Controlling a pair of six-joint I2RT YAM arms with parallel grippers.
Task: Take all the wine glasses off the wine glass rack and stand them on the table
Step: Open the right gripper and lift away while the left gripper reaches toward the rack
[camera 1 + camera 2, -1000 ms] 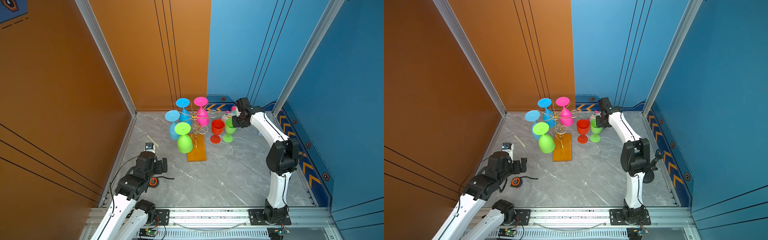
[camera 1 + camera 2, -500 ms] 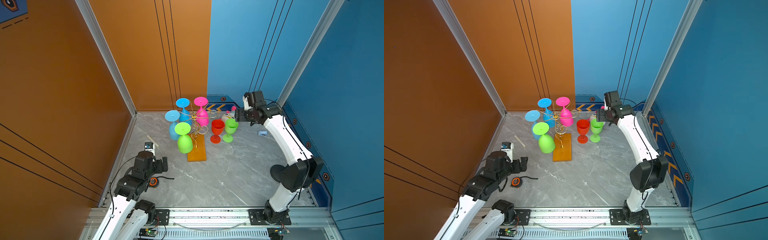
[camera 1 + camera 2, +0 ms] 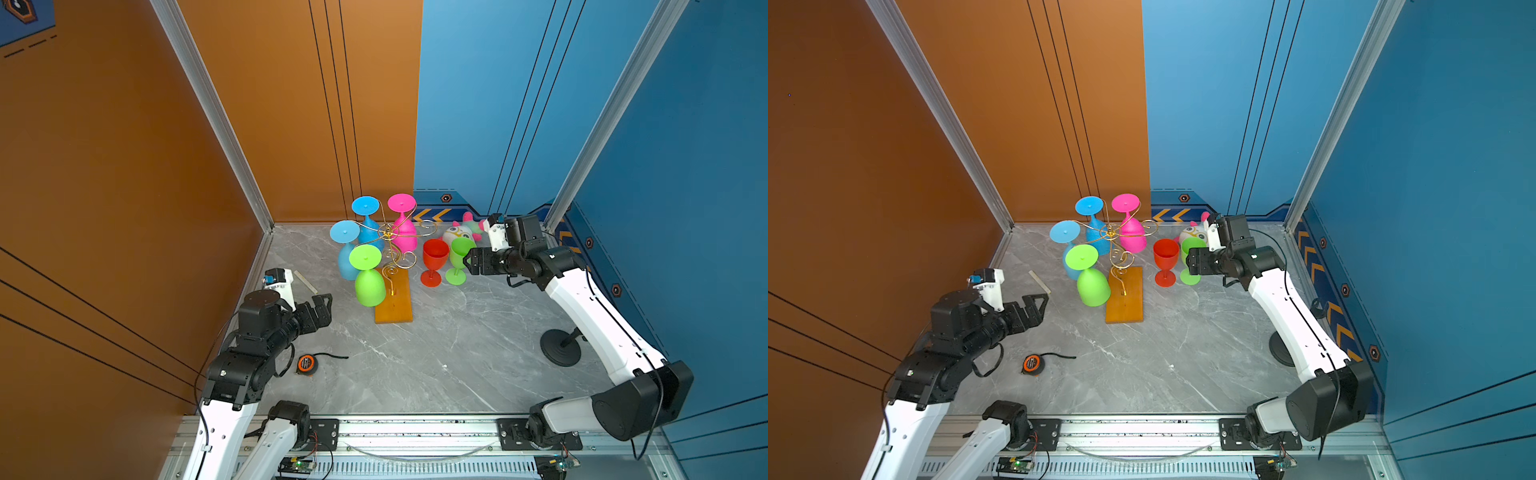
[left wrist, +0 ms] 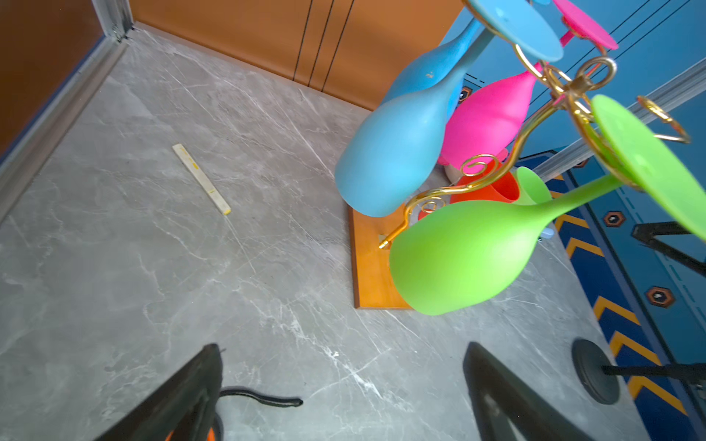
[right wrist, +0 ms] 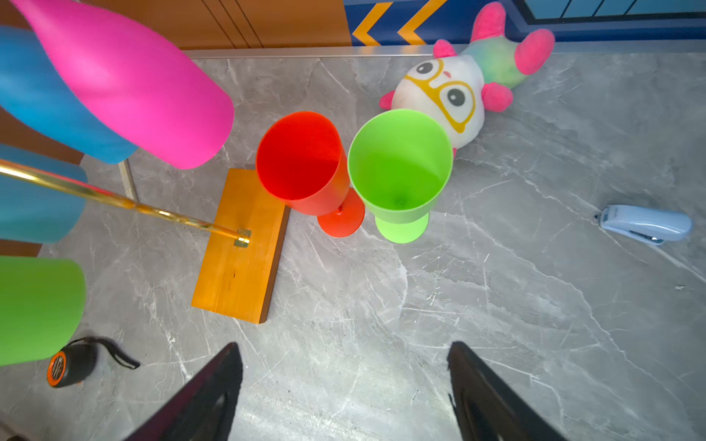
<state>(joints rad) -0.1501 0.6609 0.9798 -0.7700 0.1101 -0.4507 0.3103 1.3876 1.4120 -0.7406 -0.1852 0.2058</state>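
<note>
1. Jaws of the left gripper (image 3: 325, 309) are spread wide and hold nothing. It hovers high over the grey marble-look table (image 3: 436, 353) and points toward the rack.
2. Just past it hangs the lime-green plastic wine glass (image 3: 369, 286). Its round foot is up and its bowl is down, so it runs straight up and down. I think the left gripper is the nearer one.
3. The glass hangs on the thin gold wire wine glass rack (image 3: 397, 309) with an orange wooden base. A light blue glass (image 3: 345, 266), a darker blue glass (image 3: 368, 232) and a pink glass (image 3: 403, 239) hang there too.
4. Farther right, the right gripper (image 3: 467, 262) is spread and empty too. It is near a second green glass (image 3: 460, 253) that stands upright beside a red glass (image 3: 434, 257).
</note>
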